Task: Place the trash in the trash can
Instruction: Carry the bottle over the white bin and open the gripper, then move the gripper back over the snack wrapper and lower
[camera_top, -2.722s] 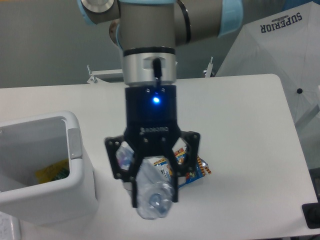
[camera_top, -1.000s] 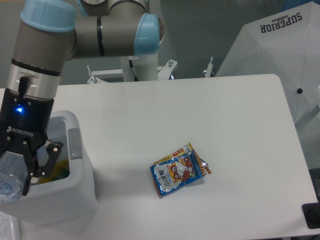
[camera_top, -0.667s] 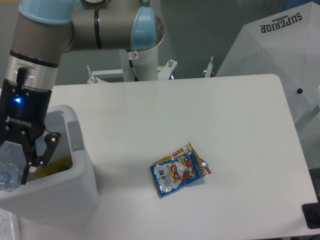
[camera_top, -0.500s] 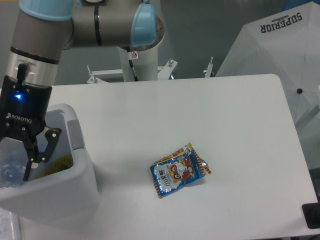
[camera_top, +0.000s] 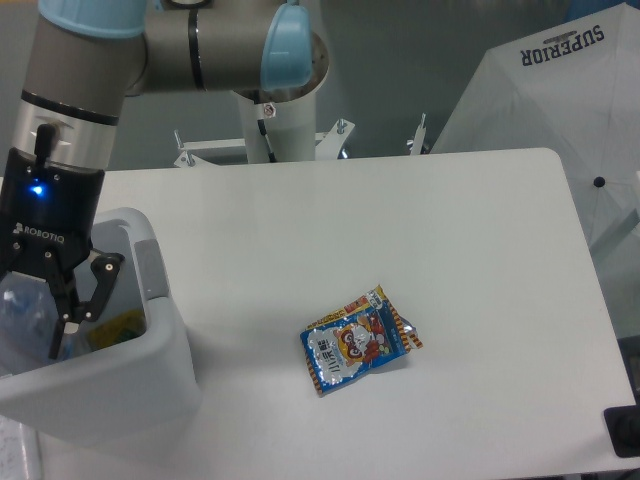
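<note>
Gripper (camera_top: 35, 325) spread wide over the trash can (camera_top: 165, 375), bottle (camera_top: 20, 315) apparently released inside; snack packet (camera_top: 358, 340) remains on worktop (camera_top: 400, 230).

White bench, white umbrella and a grey wall

The bench (camera_top: 470, 250) has rounded corners; behind its far edge runs a metal bracket (camera_top: 215, 150) against the grey wall (camera_top: 420, 60). At right an open white umbrella (camera_top: 560, 110) printed "SUPERIOR" overlaps the bench corner. A dark object (camera_top: 622, 432) sits at the lower right.
</note>
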